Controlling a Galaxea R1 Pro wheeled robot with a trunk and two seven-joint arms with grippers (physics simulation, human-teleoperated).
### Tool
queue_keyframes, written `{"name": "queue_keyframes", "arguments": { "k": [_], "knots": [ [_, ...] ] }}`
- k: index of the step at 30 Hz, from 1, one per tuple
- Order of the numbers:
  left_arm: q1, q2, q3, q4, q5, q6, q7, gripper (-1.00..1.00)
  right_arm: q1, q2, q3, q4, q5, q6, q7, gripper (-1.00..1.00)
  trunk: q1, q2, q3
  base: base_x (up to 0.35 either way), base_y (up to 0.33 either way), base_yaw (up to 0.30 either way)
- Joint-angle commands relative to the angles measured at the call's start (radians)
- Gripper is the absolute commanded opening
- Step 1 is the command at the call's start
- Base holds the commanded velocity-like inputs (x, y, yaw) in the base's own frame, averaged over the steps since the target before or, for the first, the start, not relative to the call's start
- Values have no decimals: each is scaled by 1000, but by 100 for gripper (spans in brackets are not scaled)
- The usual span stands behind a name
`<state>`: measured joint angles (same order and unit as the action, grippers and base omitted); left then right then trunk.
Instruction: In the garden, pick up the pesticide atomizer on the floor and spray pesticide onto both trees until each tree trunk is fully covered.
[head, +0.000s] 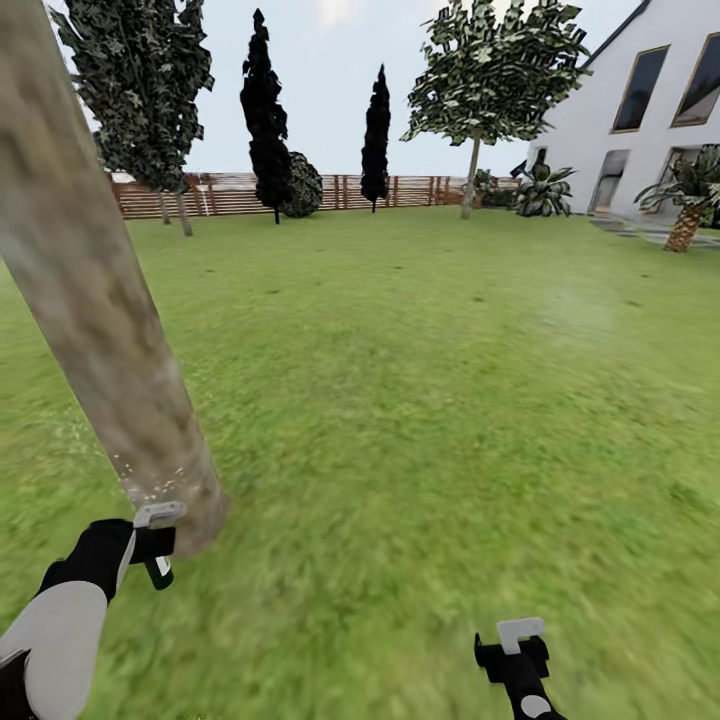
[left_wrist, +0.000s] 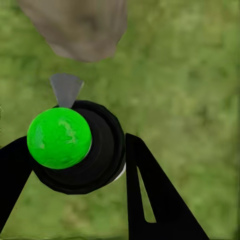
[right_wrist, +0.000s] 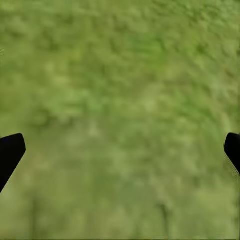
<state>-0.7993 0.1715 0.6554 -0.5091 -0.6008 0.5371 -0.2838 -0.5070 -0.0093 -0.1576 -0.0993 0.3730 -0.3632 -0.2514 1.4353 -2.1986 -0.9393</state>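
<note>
We have the pesticide atomizer (left_wrist: 75, 150) pinched in our left gripper (left_wrist: 80, 160): black fingers (left_wrist: 160, 200) sit on either side of its round black body, pressed against it. In the left wrist view we look down the atomizer's long axis, which runs along the fingers. Green cap (left_wrist: 59, 138) faces the camera; the grey nozzle (left_wrist: 66, 89) sticks out sideways from the body and points at the base of the tree trunk (left_wrist: 80, 27), a short gap of grass between them.

In the head view the left gripper (head: 158, 545) is low at the left, right beside the foot of the trunk (head: 95, 290). The gripper's pale bracket looks like it touches the bark or sits just off it; we can't tell which, the render is soft there. The trunk is thick, mottled beige-grey, leaning up and to the left out of frame. Fine white specks of pesticide (head: 150, 478) dot the bark near its base.

Right gripper (head: 515, 650) is low at the right over bare lawn (head: 420, 400), well apart from the trunk. In the right wrist view its fingertips (right_wrist: 11, 150) sit at opposite edges, spread wide, only grass between them.

Far side of the lawn: slat fence (head: 340, 190), dark narrow trees (head: 265, 115), a leafy tree (head: 500, 70), a white house (head: 650, 110), a palm (head: 690, 200).
</note>
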Motion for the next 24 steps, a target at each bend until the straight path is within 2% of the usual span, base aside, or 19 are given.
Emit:
{"name": "queue_keyframes", "arguments": {
  "k": [1, 11, 24],
  "knots": [
    [-1, -1, 7, -2, -11, 3, -9, -100, -1, 0, -8, 1, 10, -3, -2, 100, 0, 0, -1, 6, -274, 276],
    [-1, -1, 7, -2, -10, 3, -9, -100, -1, 0, -8, 1, 10, -3, -2, 100, 0, 0, -1, 16, -275, 257],
    [-1, -1, 7, -2, -10, 3, -9, -100, 0, -1, -8, 0, 9, -3, -3, 100, 0, 0, -1, 104, -269, 9]
  ]
}}
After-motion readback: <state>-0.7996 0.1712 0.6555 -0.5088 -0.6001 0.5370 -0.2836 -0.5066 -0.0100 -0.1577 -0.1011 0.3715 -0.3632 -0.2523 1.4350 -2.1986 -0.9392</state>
